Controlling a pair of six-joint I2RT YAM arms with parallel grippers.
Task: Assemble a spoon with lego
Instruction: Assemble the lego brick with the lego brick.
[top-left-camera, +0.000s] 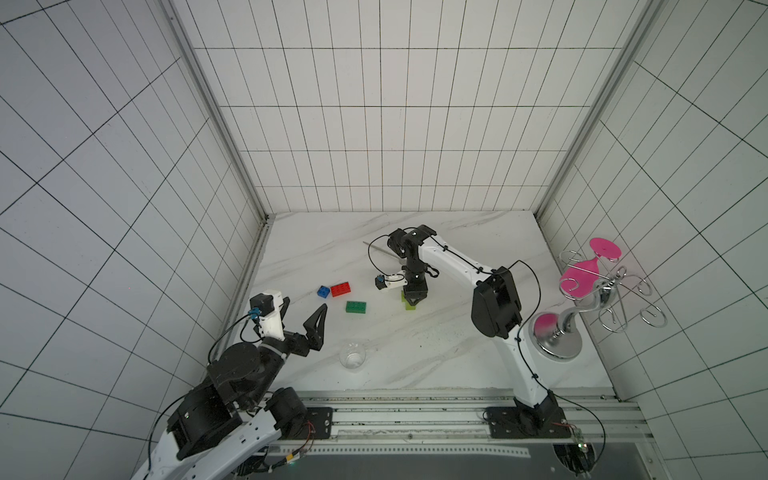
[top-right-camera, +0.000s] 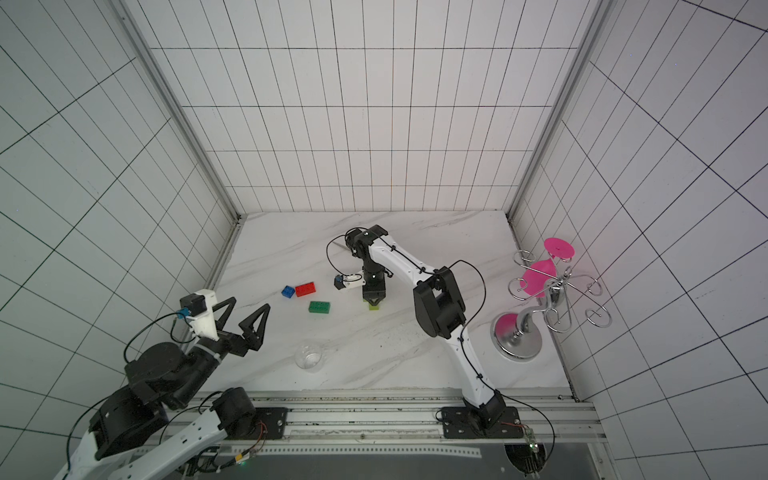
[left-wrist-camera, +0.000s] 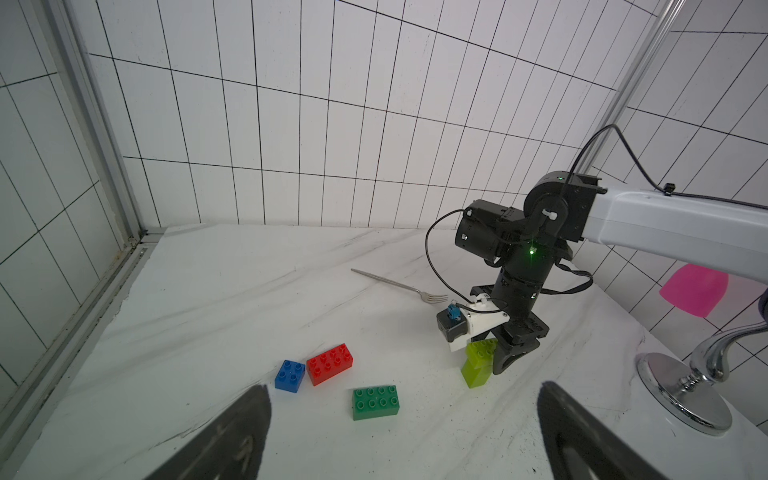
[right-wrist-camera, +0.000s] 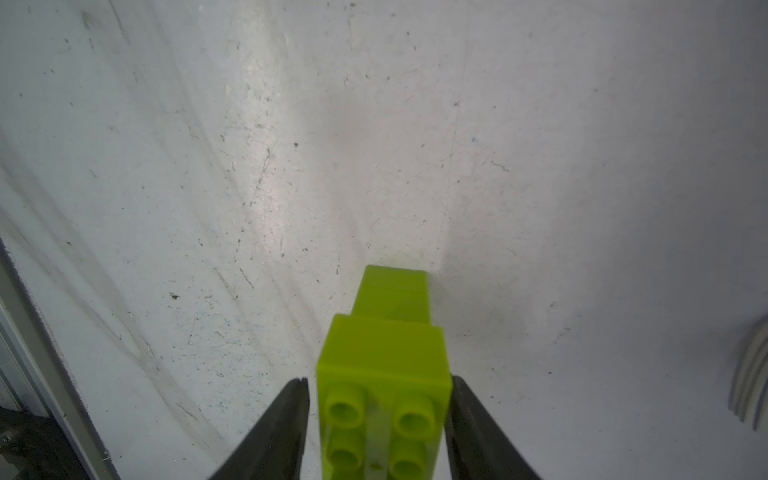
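Two lime green lego bricks (top-left-camera: 410, 306) (top-right-camera: 374, 306) (left-wrist-camera: 477, 368) (right-wrist-camera: 384, 357) are stacked, offset, on the white marble table. My right gripper (top-left-camera: 413, 300) (top-right-camera: 372, 300) (right-wrist-camera: 380, 379) points straight down over the stack. Its jaws flank the upper brick, and a thin gap shows at one finger. Loose to the left lie a blue brick (top-left-camera: 323, 291) (left-wrist-camera: 290, 375), a red brick (top-left-camera: 340, 289) (left-wrist-camera: 329, 363) and a dark green brick (top-left-camera: 356, 306) (left-wrist-camera: 376, 401). My left gripper (top-left-camera: 305, 305) (top-right-camera: 250, 303) (left-wrist-camera: 403, 386) hovers wide open and empty, left of them. No spoon figure is in view.
A silver fork (top-left-camera: 380, 249) (left-wrist-camera: 399, 284) lies behind the right wrist. A clear glass (top-left-camera: 352, 354) stands near the front edge. A chrome rack (top-left-camera: 598, 291) holding pink glasses stands at the right. Tiled walls close in three sides.
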